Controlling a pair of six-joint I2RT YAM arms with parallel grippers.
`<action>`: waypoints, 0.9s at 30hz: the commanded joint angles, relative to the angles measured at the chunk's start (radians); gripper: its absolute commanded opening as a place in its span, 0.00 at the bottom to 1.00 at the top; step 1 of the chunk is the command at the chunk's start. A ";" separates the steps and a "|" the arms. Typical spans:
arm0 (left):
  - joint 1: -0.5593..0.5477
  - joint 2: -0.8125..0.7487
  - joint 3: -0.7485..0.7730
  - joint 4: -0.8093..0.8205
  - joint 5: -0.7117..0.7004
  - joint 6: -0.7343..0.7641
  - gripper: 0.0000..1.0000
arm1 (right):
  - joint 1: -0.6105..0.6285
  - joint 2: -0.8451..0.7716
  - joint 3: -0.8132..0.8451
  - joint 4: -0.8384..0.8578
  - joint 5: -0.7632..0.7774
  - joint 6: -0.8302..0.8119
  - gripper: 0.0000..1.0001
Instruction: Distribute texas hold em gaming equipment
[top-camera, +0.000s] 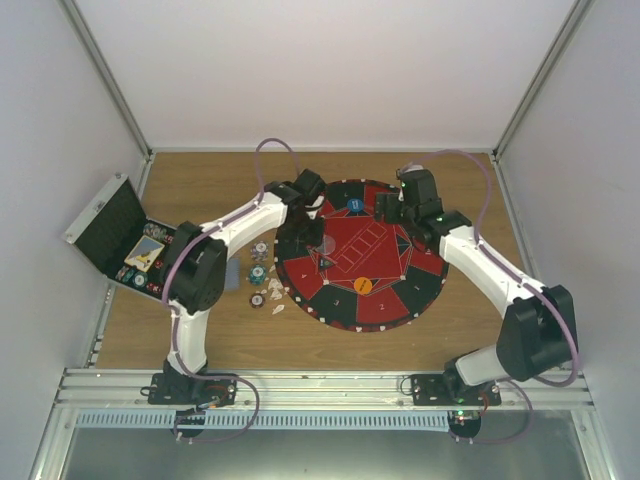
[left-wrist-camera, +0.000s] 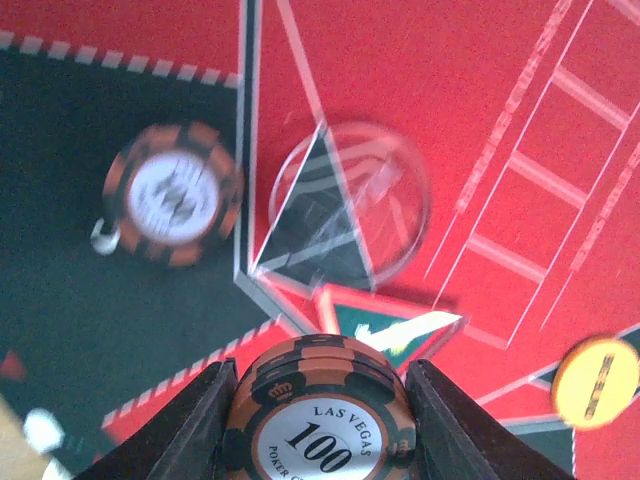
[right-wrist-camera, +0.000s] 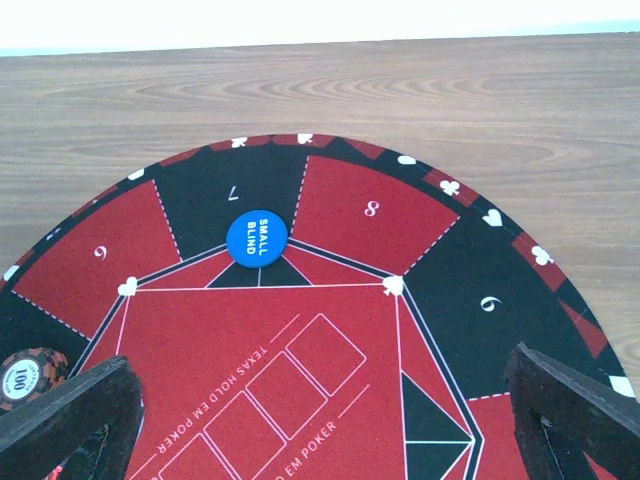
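1. While the left wrist view looks down on the mat (left-wrist-camera: 120, 330), we see the left gripper (left-wrist-camera: 320, 385) clamped on a held chip (left-wrist-camera: 318, 435) at the lower centre of the frame. One dark finger (left-wrist-camera: 185, 430) presses on each side of it. Its white face reads LAS VEGAS 100, and its edge is dark with orange stripes.
2. In the upper left of that frame, a second chip (left-wrist-camera: 175, 193) of the same kind lies flat on a black sector of the mat, just beside the white line that borders the red field.
3. At the middle of the frame, a clear disc (left-wrist-camera: 350, 205) lies across the edge between the red field and a black triangle. An orange disc (left-wrist-camera: 597, 380) lies on the mat at the right edge.
4. In the right wrist view, the right gripper (right-wrist-camera: 320, 360) stands wide apart. Its fingers (right-wrist-camera: 65, 415) sit in the two lower corners, with only the mat showing between them.
5. A blue disc (right-wrist-camera: 257, 238) marked SMALL BLIND lies left of centre in that frame, at the inner tip of black sector 7.
6. From above, both grippers hang over the upper half of the mat, the left one on its left side and the right one near its upper right.
7. Loose chips (top-camera: 259, 272) and grey-blue cards (top-camera: 232, 272) lie on the wooden table (top-camera: 200, 180) just left of the mat. An open case (top-camera: 110, 225) sits at the left of the frame.
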 joint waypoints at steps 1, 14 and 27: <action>-0.003 0.114 0.160 -0.004 0.051 0.075 0.38 | -0.008 -0.051 -0.022 -0.013 0.047 0.024 0.99; 0.016 0.404 0.545 -0.075 0.081 0.102 0.38 | -0.008 -0.096 -0.050 -0.042 0.094 0.042 1.00; 0.052 0.516 0.660 -0.054 0.056 0.106 0.37 | -0.008 -0.093 -0.048 -0.053 0.102 0.044 1.00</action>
